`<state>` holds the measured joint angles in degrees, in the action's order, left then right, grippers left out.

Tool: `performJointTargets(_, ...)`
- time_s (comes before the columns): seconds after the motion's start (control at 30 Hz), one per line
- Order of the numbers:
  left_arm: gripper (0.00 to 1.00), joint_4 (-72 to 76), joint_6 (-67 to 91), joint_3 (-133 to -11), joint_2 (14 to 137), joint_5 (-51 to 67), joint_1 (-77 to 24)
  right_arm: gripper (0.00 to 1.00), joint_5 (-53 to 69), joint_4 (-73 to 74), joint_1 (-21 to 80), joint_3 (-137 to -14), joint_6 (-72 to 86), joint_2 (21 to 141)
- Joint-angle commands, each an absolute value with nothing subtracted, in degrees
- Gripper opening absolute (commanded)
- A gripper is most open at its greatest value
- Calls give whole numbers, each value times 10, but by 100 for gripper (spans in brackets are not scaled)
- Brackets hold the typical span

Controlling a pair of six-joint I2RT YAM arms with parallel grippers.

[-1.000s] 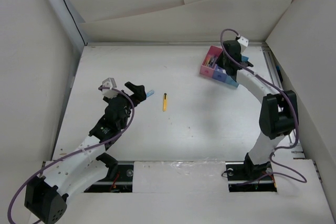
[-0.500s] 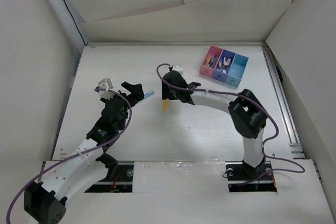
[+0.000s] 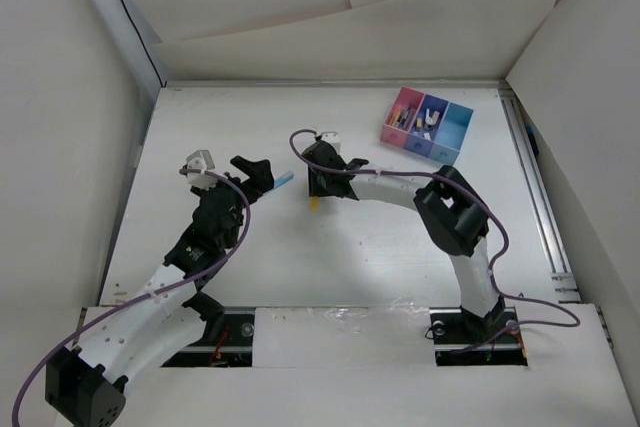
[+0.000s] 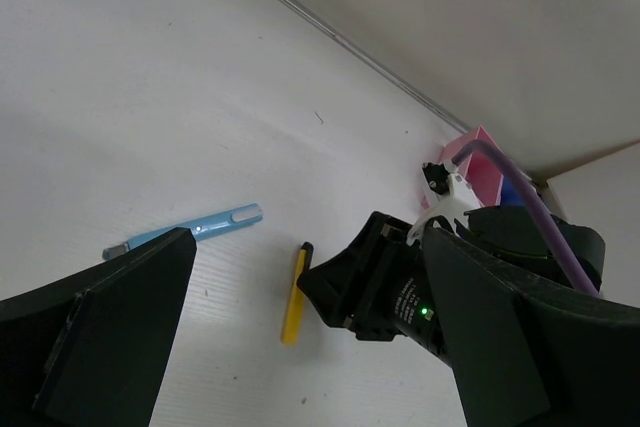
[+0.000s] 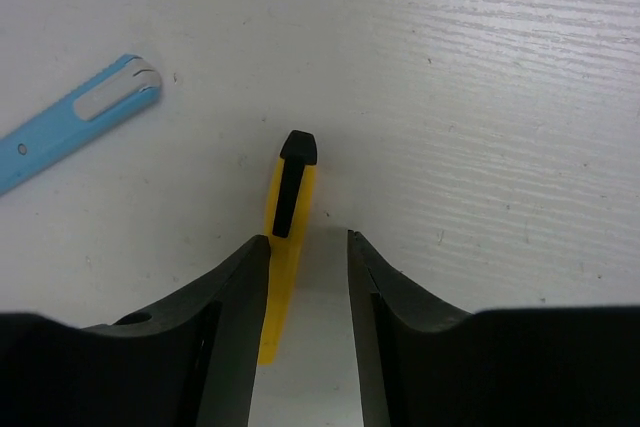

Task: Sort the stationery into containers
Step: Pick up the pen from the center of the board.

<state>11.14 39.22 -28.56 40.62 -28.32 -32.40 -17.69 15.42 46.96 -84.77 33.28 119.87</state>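
**A:** Entry one, yellow pen [image 5: 285, 247]. Location?

**B:** Flat on the worktop [image 3: 350, 267], near its middle, dark end toward the far edge. The right gripper [image 5: 308, 247] straddles it. Its jaws are narrowed but not clamped, and bare surface shows beside the barrel. They sit across the pen's width, likely so that closing pinches the thin shaft.

**A:** Entry two, light blue pen [image 4: 190, 232]?

**B:** Just left of the yellow one, lying at a slant. The left gripper [image 3: 262, 175] hangs beside it with jaws wide and holding nothing, held high and not lined up for a pick.

**A:** Entry three, tray [image 3: 427, 125]?

**B:** Far right corner, three cells. Small items lie in the pink and dark blue cells, too small to name. It seems placed within the right arm's reach.
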Motion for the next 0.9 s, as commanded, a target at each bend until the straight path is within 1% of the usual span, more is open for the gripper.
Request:
performJointTargets(0.0, 96, 125, 384, -302, 398, -287, -322, 43, -186, 153, 474, -870, 339, 1217)
performJointTargets(0.13, 96, 125, 384, -302, 398, -287, -322, 43, -186, 153, 474, -870, 345, 1223)
performJointTargets(0.17, 96, 125, 384, -302, 398, -287, -322, 46, -186, 153, 474, -870, 345, 1223)
performJointTargets(0.27, 96, 125, 384, -302, 398, -287, -322, 46, -186, 153, 479, -870, 345, 1216)
performJointTargets(0.3, 96, 125, 384, -302, 398, -287, -322, 36, -186, 153, 479, -870, 345, 1216)
performJointTargets(0.33, 96, 125, 384, -302, 398, -287, -322, 31, -186, 153, 479, -870, 345, 1216)
performJointTargets(0.4, 96, 125, 384, -302, 393, -287, -322, 30, -186, 153, 479, -870, 345, 1208)
performJointTargets(0.5, 96, 125, 384, -302, 393, -287, -322, 31, -186, 147, 479, -863, 345, 1201)
performJointTargets(0.57, 96, 125, 384, -302, 393, -287, -322, 34, -186, 147, 479, -863, 345, 1201)
performJointTargets(0.63, 96, 125, 384, -302, 393, -287, -322, 40, -192, 147, 479, -868, 345, 1207)
performJointTargets(0.67, 96, 125, 384, -302, 393, -287, -322, 45, -192, 152, 479, -868, 345, 1213)
performJointTargets(0.83, 96, 125, 384, -302, 388, -287, -322, 47, -192, 146, 479, -856, 351, 1213)
performJointTargets(0.87, 96, 125, 384, -302, 388, -287, -322, 44, -192, 141, 479, -856, 351, 1213)
